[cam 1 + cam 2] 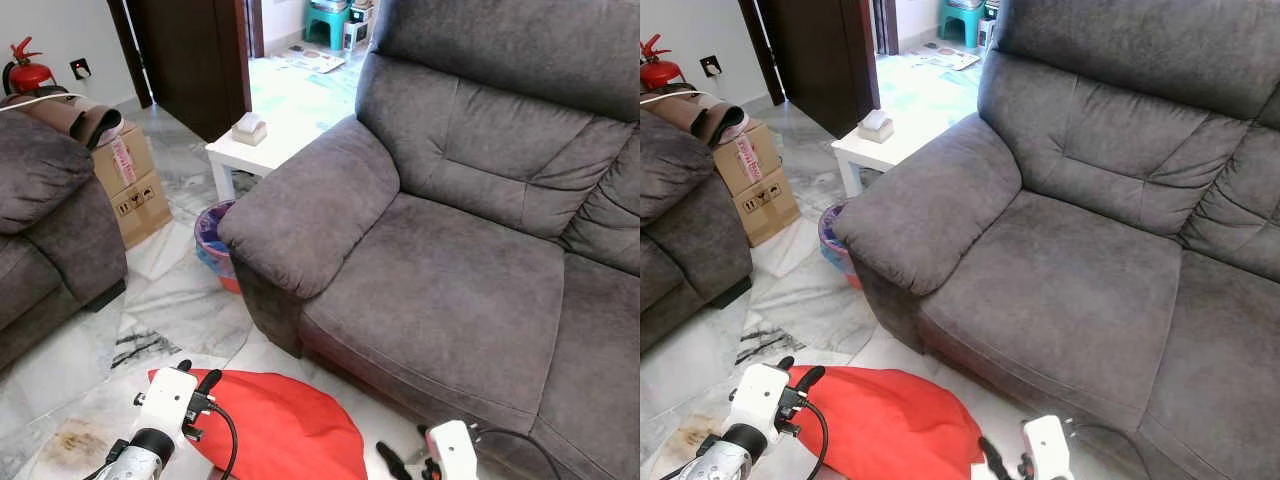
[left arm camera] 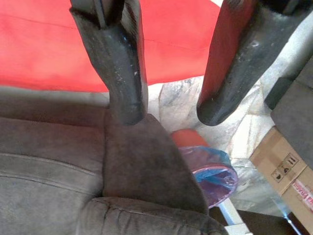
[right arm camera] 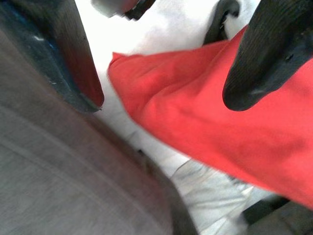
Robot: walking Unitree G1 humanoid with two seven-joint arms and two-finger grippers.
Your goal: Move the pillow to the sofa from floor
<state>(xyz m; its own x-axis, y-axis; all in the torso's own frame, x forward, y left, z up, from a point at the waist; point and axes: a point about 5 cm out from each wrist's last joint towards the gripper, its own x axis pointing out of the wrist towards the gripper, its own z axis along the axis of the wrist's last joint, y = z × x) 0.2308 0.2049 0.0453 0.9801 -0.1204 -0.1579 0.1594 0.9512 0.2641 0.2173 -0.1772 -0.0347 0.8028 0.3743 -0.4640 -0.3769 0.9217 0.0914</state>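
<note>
A red pillow (image 1: 285, 425) lies on the marble floor in front of the grey sofa (image 1: 450, 270), close to its armrest (image 1: 300, 210). My left gripper (image 1: 198, 372) hovers at the pillow's left edge, open with nothing between its fingers. In the left wrist view the two black fingers (image 2: 122, 73) stand apart over the red pillow (image 2: 49, 54). My right gripper (image 1: 403, 445) is low at the pillow's right end, near the sofa base, also open. The right wrist view has its fingers (image 3: 264, 58) spread, with the pillow (image 3: 205, 127) between and below them.
A white side table (image 1: 232, 157) with a tissue box (image 1: 249, 128) stands behind the armrest. A bin with a blue-purple bag (image 1: 210, 240) sits beside it. Cardboard boxes (image 1: 130, 180) and a second grey sofa (image 1: 50, 230) are to the left.
</note>
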